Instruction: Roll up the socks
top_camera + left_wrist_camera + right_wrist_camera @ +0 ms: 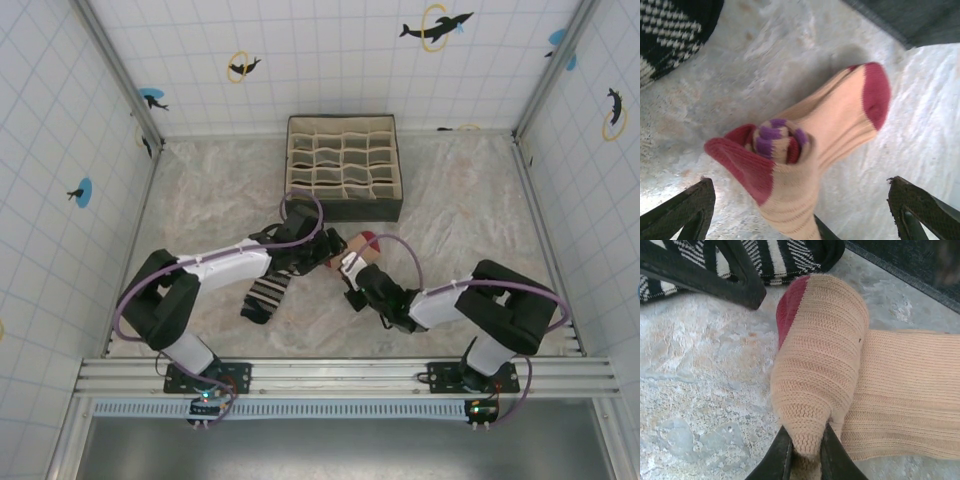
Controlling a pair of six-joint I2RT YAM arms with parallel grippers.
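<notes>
The tan sock (pixel 840 125) with its dark red toe lies partly rolled on the marble table top, its purple-striped cuff tucked inside the roll. My left gripper (pixel 800 187) stands wide open just over it, one finger (pixel 685 210) on each side and neither touching the fabric. My right gripper (pixel 806 446) is shut on a raised fold of the tan sock (pixel 820 365). The black-white-grey striped sock (pixel 266 293) lies flat under the left arm. From above, the two grippers, left (pixel 318 243) and right (pixel 348 266), meet at the tan sock (pixel 366 243).
The beige gridded organiser box (pixel 343 165) stands just behind the grippers. The left gripper's black finger (pixel 705 275) lies close to the fold that the right gripper pinches. Tiled walls enclose the table on three sides.
</notes>
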